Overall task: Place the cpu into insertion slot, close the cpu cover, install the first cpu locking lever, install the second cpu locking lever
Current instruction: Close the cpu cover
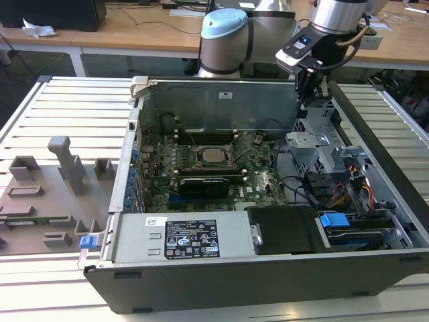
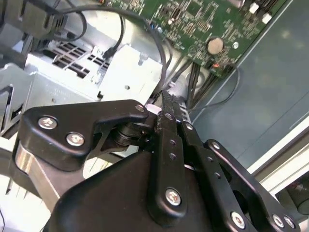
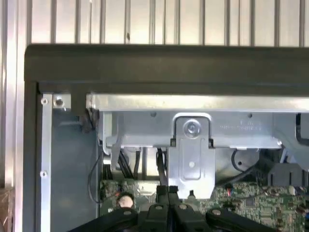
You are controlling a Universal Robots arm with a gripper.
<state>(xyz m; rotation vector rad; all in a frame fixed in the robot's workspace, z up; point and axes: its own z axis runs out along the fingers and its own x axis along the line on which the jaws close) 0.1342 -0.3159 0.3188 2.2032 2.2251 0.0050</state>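
Note:
The cpu [image 1: 214, 155] shows as a small silver square lying in the insertion slot [image 1: 196, 158] in the middle of the green motherboard, inside the open computer case. The cpu cover [image 1: 230, 153] is the thin metal frame around the chip; I cannot tell whether it is latched down. My gripper [image 1: 310, 98] hangs over the case's back corner on the exterior view's right, above the metal drive cage and well away from the slot. In both wrist views its black fingers [image 2: 166, 121] [image 3: 167, 193] are pressed together, with nothing visibly held.
A black card [image 1: 204, 182] lies just in front of the slot. The power supply [image 1: 188, 236] with a white label fills the case's front. A metal drive cage [image 1: 315, 144], cables and a blue clip [image 1: 334, 219] crowd the right side. Grey fixtures [image 1: 47, 194] stand left of the case.

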